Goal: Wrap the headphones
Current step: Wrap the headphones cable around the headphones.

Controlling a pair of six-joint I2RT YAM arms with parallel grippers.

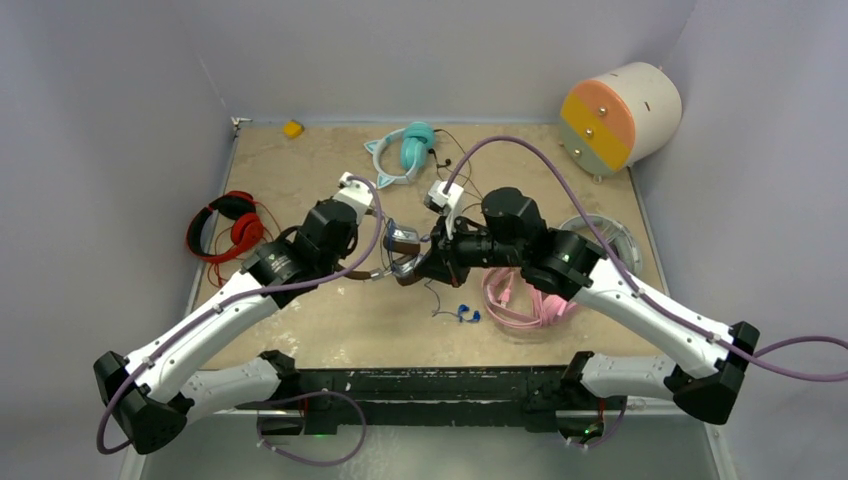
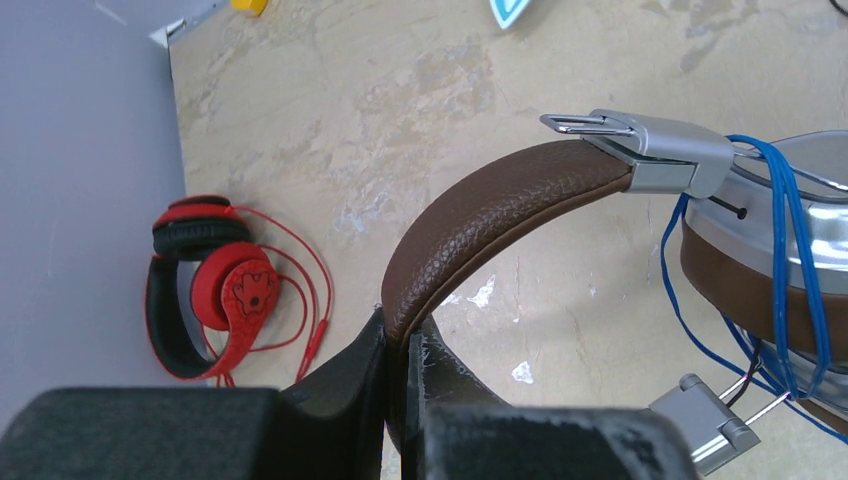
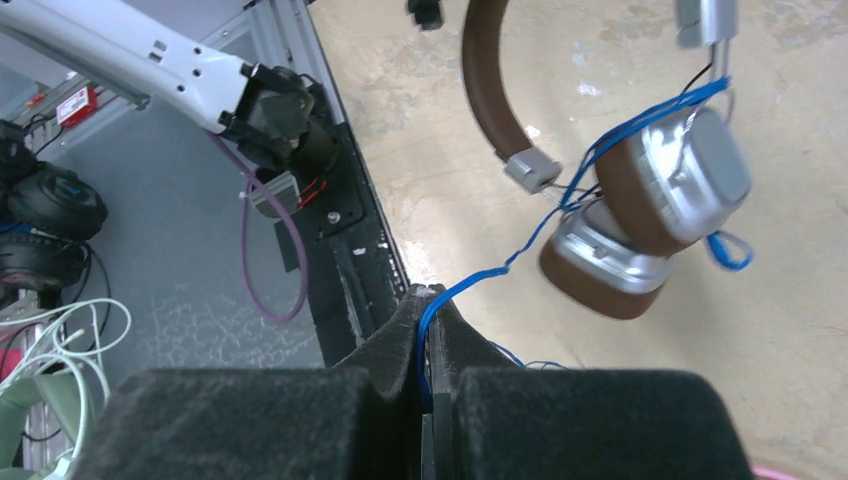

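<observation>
A: Whereabouts of the brown headphones?

B: Mid-scene over the tan table, held up between the two wrists. Hard to tell whether fully clear of the tabletop.

A: Held by the left gripper?

B: Yes. Jaws pressed together on the headband, low on its brown leather arch. Silver slider and ear pieces off to the right in that wrist view.

A: And the right gripper?

B: Pinched closed on the blue cord. Runs from the fingertips up to the cups, silver outside and brown-padded inside, with several turns looped around them.

A: Rest of that cord?

B: Dangling to the table just near of the cups, ending in small blue ends lying flat. Too small to name for sure.

A: Other pairs around?

B: Pink headphones on the right, partly under the right arm. Red headphones at the left edge beside the grey wall, thin red cable loose around them. Teal cat-ear headphones at the far side, centre. All well apart from both grippers.

A: Anything more?

B: Small yellow block in the far left corner. Round drum with orange, yellow and green fronts beyond the far right corner. Clear round dish by the right edge.
</observation>
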